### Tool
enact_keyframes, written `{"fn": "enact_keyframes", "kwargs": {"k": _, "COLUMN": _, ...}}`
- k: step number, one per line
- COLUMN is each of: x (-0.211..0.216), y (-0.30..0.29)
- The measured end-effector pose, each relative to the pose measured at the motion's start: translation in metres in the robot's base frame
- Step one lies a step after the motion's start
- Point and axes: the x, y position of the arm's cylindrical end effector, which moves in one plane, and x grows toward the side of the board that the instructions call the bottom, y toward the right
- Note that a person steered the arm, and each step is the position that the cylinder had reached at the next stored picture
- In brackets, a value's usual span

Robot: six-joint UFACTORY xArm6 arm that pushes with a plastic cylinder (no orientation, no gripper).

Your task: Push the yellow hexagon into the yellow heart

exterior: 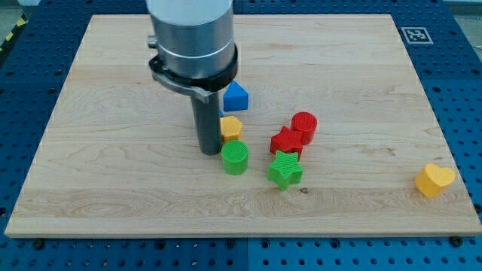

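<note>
The yellow hexagon [230, 126] lies near the board's middle. My tip [209, 151] rests on the board just left of it, touching or almost touching its left side. The yellow heart [434, 180] lies far off at the view's lower right, near the board's right edge. Between the two lie other blocks.
A green cylinder [235, 157] sits just below the hexagon, right of my tip. A blue block [236, 96] lies above it. A red star [286, 142], a red cylinder [304, 126] and a green star [285, 169] cluster to the hexagon's right. The wooden board [113, 188] lies on a blue perforated table.
</note>
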Motion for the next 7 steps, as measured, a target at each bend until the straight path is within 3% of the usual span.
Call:
{"fn": "enact_keyframes", "kwargs": {"k": 2, "x": -0.021, "y": 0.051}}
{"fn": "enact_keyframes", "kwargs": {"k": 5, "x": -0.087, "y": 0.116}}
{"fn": "enact_keyframes", "kwargs": {"k": 7, "x": -0.127, "y": 0.117}}
